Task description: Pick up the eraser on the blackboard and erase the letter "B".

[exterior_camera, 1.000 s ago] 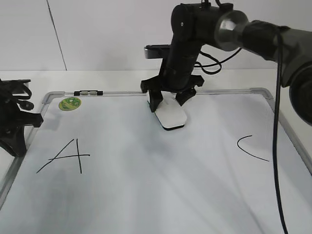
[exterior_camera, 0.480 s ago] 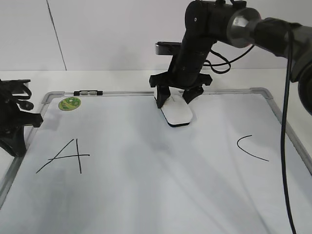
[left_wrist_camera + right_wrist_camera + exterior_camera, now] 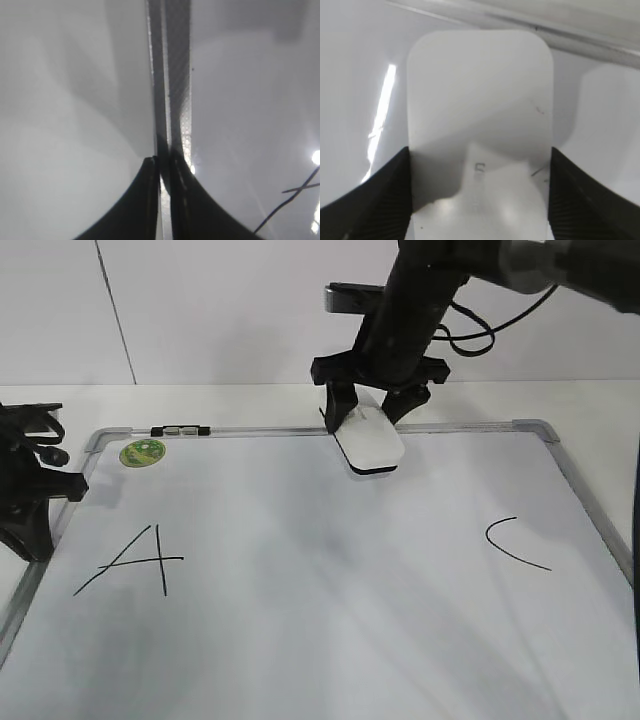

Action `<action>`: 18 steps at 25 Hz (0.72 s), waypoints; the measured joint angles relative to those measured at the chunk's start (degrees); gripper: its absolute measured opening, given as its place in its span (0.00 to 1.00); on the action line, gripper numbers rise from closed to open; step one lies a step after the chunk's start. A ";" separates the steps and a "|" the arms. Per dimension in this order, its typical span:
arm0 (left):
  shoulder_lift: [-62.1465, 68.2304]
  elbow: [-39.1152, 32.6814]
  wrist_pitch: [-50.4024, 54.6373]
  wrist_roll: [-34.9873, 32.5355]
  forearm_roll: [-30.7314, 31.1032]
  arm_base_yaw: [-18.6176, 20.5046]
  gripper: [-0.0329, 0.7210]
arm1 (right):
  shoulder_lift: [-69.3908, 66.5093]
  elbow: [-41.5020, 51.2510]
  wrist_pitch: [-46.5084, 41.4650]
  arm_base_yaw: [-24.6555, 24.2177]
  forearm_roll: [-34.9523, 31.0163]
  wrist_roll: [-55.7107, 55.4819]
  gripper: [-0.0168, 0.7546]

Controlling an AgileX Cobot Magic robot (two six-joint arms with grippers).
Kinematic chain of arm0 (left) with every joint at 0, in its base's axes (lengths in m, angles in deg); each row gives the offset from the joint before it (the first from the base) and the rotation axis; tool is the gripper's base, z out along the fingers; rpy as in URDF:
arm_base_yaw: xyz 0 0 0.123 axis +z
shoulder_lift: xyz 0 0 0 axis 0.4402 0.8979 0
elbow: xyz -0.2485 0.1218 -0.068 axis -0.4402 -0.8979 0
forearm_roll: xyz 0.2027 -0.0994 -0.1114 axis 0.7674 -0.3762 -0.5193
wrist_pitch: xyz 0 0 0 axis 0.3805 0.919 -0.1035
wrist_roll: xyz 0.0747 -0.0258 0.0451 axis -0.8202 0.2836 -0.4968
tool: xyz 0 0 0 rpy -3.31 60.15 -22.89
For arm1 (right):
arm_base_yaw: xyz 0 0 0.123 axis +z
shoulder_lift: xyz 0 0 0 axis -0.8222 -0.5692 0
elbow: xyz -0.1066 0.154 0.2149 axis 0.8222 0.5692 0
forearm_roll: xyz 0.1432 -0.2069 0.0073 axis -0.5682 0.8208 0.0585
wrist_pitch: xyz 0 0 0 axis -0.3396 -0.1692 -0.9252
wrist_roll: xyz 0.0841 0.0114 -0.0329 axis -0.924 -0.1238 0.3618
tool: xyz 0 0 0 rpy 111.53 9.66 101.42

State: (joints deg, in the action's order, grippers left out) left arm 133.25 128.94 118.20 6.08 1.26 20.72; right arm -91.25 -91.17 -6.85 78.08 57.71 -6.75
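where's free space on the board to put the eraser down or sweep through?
Widest bare patch: the board's middle, between the A and the C, running down to the near edge. Also clear between the green sticker and the eraser. Crowded at top centre, where the right hand grips the eraser. The left hand sits at the left frame.

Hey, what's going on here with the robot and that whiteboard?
The right gripper holds the white eraser at the far edge of the blackboard, near the top frame. Only the letters A and C show on the board; no B is visible between them. The left gripper sits shut by the board's left edge.
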 joint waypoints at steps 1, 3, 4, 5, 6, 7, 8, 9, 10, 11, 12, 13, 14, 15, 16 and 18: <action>0.00 0.00 0.00 0.00 0.00 0.00 0.07 | 0.98 1.12 0.00 0.00 0.00 0.23 0.75; 0.00 0.00 0.00 0.00 0.00 0.00 0.07 | 2.98 4.13 0.00 0.00 0.56 0.33 0.75; 0.00 0.00 0.00 0.00 0.00 0.00 0.07 | 3.73 5.37 0.00 0.00 0.86 0.44 0.75; 0.00 0.00 0.11 0.00 0.00 0.00 0.07 | 5.42 7.98 0.00 0.00 1.66 0.44 0.75; 0.00 0.00 0.11 0.00 0.00 0.00 0.07 | 6.58 9.61 0.00 0.00 2.03 0.56 0.75; 0.00 0.00 0.11 0.00 0.00 0.00 0.07 | 8.07 11.20 0.00 0.00 2.28 0.56 0.75; 0.00 0.00 0.11 0.00 0.00 0.00 0.07 | 9.37 12.95 0.00 -0.17 2.40 0.56 0.75; 0.00 0.00 0.11 0.00 0.00 0.00 0.07 | 10.46 14.08 0.00 -0.25 2.52 0.66 0.75; 0.00 0.00 0.11 0.00 0.00 0.00 0.07 | 12.64 16.18 0.00 -0.67 2.52 0.63 0.75; 0.00 0.00 0.11 0.00 0.00 0.00 0.07 | 14.28 17.53 0.00 -0.91 2.52 0.63 0.75; 0.00 0.00 0.11 0.00 0.00 0.00 0.07 | 15.90 18.77 0.00 -1.39 2.52 0.63 0.75; 0.00 0.00 0.11 0.00 0.00 0.00 0.07 | 17.41 19.78 0.00 -2.10 2.62 0.63 0.75; 0.00 0.00 0.11 0.00 0.00 0.00 0.07 | 18.63 20.79 0.00 -2.81 2.61 0.63 0.75; 0.00 0.00 0.11 0.00 0.00 0.00 0.07 | 20.04 22.26 0.00 -3.83 2.75 0.63 0.75; 0.00 0.00 0.11 0.00 0.00 0.00 0.07 | 21.37 23.37 0.00 -4.91 2.90 0.63 0.75; 0.00 0.00 0.11 0.00 0.00 0.00 0.07 | 23.49 25.98 0.00 -6.84 3.47 0.63 0.75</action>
State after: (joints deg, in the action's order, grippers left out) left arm 133.25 128.94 118.31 6.08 1.26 20.72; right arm -67.76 -65.19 -6.85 71.24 61.18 -6.13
